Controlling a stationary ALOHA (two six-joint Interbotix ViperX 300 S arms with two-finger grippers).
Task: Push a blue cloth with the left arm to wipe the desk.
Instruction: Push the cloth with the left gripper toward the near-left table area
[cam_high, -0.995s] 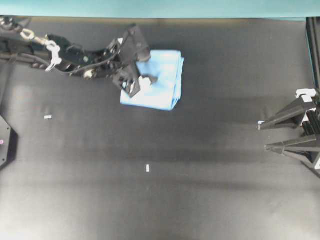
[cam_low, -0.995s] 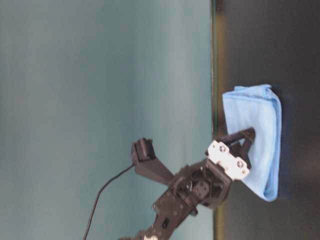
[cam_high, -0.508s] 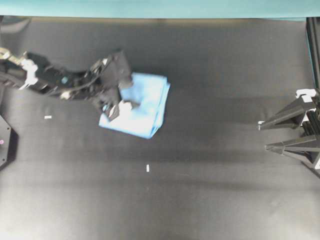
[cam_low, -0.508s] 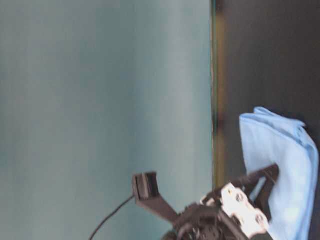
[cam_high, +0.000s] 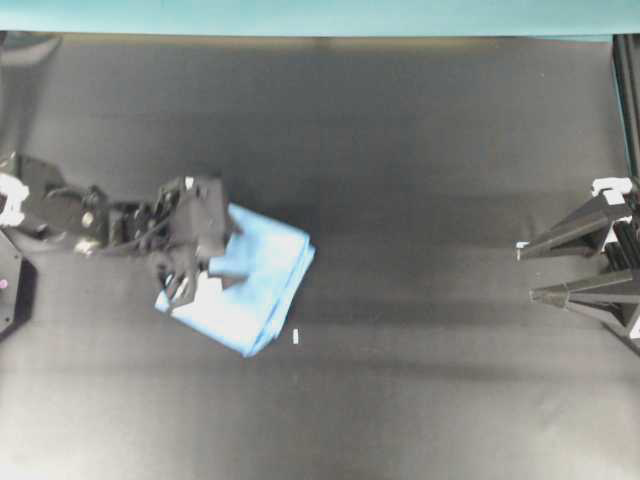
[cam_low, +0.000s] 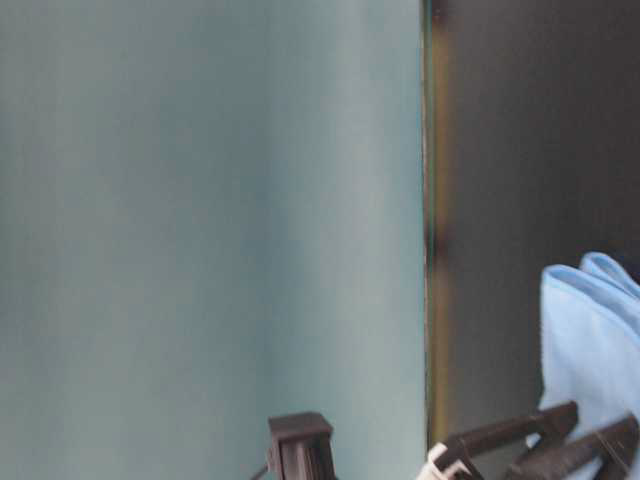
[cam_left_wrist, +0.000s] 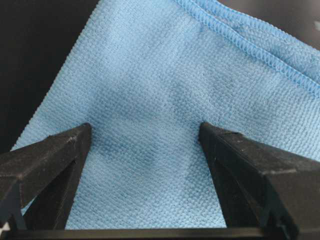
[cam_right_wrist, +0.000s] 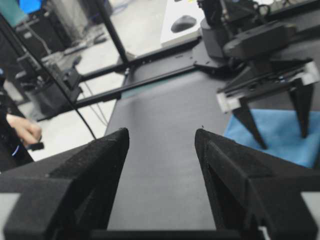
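At the left of the overhead view the left arm (cam_high: 70, 215) reaches in from the frame's edge, and its gripper (cam_high: 200, 275) is planted on the blue cloth (cam_high: 250, 290) with its jaws spread wide, both fingertips pressing into the fabric rather than pinching it, which suits pushing: the cloth is pinned flat so it can slide over the desk (cam_high: 420, 400). The cloth lies left of centre, turned at an angle, its lower corner just beside a small white tape mark (cam_high: 296, 336). Bare desk stretches to the right and below, so there looks to be plenty of room for further strokes. At the far right edge the right gripper (cam_high: 525, 270) rests well apart, jaws parted and holding nothing.
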